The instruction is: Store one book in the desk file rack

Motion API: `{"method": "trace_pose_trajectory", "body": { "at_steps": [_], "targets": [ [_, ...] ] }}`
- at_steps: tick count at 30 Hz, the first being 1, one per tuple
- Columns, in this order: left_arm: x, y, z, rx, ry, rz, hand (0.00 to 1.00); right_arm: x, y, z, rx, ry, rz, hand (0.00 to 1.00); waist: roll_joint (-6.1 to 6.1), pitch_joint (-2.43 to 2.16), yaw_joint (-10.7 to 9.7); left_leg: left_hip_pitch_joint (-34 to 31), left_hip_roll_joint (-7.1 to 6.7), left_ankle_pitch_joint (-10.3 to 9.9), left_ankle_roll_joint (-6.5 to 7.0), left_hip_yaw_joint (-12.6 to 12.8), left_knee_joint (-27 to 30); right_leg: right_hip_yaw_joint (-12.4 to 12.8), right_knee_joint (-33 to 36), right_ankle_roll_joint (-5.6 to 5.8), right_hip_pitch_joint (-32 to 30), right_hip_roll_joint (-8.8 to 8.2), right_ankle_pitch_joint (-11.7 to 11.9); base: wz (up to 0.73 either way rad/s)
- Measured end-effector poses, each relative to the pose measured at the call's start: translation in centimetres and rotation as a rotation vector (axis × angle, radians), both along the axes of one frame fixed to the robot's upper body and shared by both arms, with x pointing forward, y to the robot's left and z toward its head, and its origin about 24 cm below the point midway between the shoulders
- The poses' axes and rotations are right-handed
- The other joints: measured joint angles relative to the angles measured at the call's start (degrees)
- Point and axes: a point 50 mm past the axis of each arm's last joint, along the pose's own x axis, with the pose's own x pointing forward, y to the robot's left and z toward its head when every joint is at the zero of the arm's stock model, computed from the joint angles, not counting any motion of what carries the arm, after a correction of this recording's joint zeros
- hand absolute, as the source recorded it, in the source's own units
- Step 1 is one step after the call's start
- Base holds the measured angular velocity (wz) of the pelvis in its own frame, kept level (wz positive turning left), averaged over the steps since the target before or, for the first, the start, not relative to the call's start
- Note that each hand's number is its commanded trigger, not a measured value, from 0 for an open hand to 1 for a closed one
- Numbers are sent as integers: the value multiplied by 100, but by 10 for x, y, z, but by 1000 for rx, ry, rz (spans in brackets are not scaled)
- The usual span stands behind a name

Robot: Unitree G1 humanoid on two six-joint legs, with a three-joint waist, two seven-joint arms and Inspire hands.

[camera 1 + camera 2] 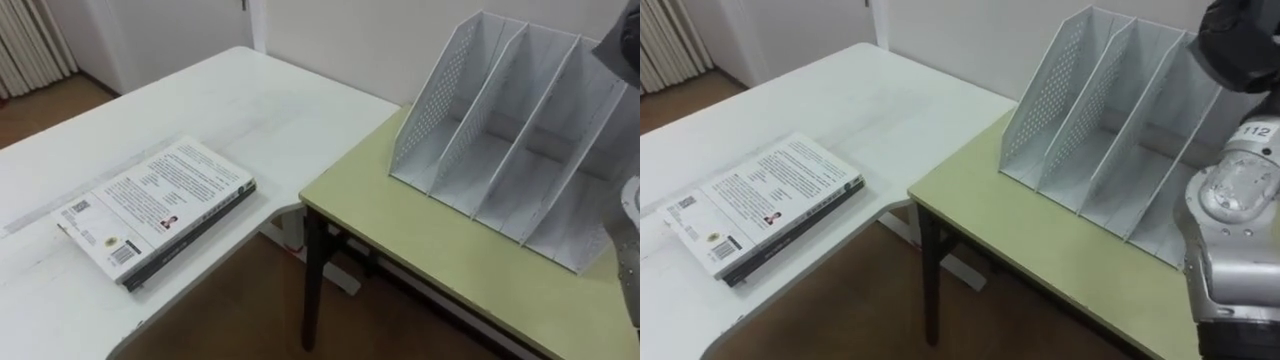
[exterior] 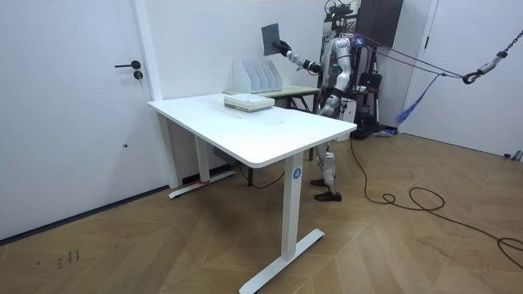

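Your right hand [image 2: 283,47] is closed on the corner of a dark grey flat book [image 2: 270,37], held high above the white perforated file rack [image 1: 510,130]. The rack's slots are empty, so the pick-up looks done and the insertion is left. Left of the rack, white paperback books [image 1: 155,205] lie stacked.

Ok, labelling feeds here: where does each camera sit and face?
Left eye view: on the head, looking down at file rack and stacked books; right hand upper right.
Right eye view: beside it, same scene, same hand.
Room view: across the white table, facing the whole robot holding a book up.
All share the rack.
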Motion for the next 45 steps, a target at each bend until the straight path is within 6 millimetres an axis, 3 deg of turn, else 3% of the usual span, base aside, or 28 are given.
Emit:
{"method": "trace_pose_trajectory", "body": {
  "at_steps": [8, 16, 20, 26, 30, 38, 45],
  "targets": [
    [-1, 1, 0, 5, 11, 4, 0, 3, -10, -15, 13, 73, -57, 100, -9, -11, 27, -9, -13, 19, 1, -8, 12, -2, 23, 0, -19, -13, 0, 0],
    [-4, 4, -1, 11, 23, 15, 0, 0, -25, -11, -27, 92, -96, 100, -29, -26, 100, -14, -15, 22, 0, -51, -2, -13, 11, 0, -9, -8, 0, 1],
    [-5, 6, 0, 17, 31, 14, 0, 4, -28, -20, -20, 141, -98, 100, -86, -43, 99, -5, -16, 23, -2, -109, -2, -85, -7, -1, -2, -16, 1, 7],
    [-5, 7, 0, 21, 33, 14, 0, 7, -29, -26, -25, 181, -69, 100, -110, -33, 112, -14, -37, 35, 5, -148, 2, -152, -9, -1, 2, -45, 1, 3],
    [-5, 11, 1, 33, 34, 13, 0, 7, -29, -26, -51, 193, -75, 100, -161, -2, 117, -67, -46, 49, 5, -200, 21, -204, -8, -1, -8, -83, 1, 6],
    [-8, 12, 0, 35, 41, 15, 0, 6, -33, -29, -93, 225, -100, 100, -156, -6, 157, -197, -61, 49, 5, -296, 103, -306, -10, -1, -78, -85, 0, 7],
    [-12, 12, 0, 35, 52, 20, 0, 12, -34, -19, -96, 206, -109, 100, -155, -5, 161, -248, -65, 50, 4, -320, 99, -328, -6, -1, -93, -85, 0, 0]
  ]
}}
